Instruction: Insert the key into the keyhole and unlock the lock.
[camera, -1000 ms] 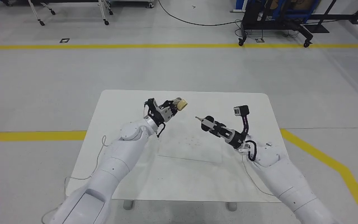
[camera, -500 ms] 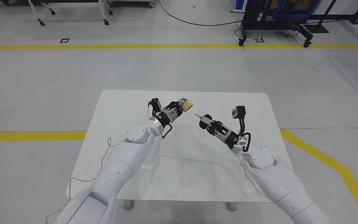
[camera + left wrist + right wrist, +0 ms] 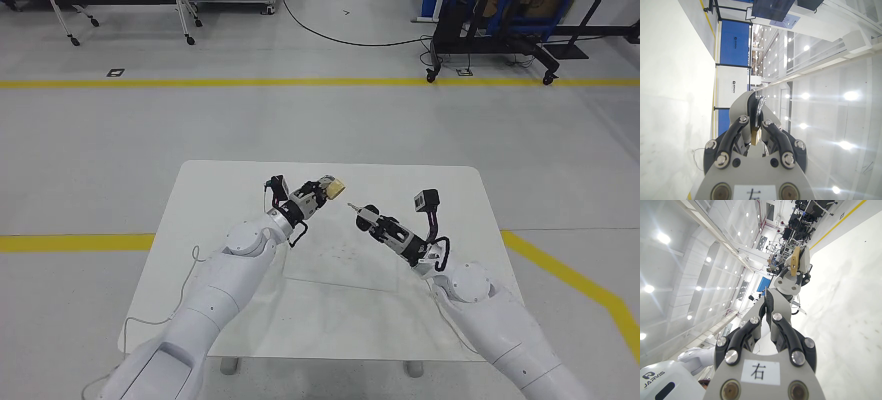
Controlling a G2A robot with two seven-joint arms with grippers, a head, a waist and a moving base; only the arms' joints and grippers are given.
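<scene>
Right wrist view: the right gripper [image 3: 766, 294] is nipped tight on the key [image 3: 765, 290], fingers nearly together, w/ just the thin blade poking past the tips. Makes sense, I'd say: a short stick-out keeps the blade stiff for pushing. Ahead of it, w/ a clear gap between, sits the brass lock [image 3: 794, 262], clamped in the left gripper [image 3: 800, 256], its keyhole [image 3: 793, 266] end turned toward the key. Both are held up in the air above the table [image 3: 200, 200], prob. so the two can be lined up nose to nose w/o anything in the way. From the top view the blade looks aimed a touch beside the lock body, not quite on axis. Key isn't in yet. My guess: a small re-aim, a straight push, then a twist.
</scene>
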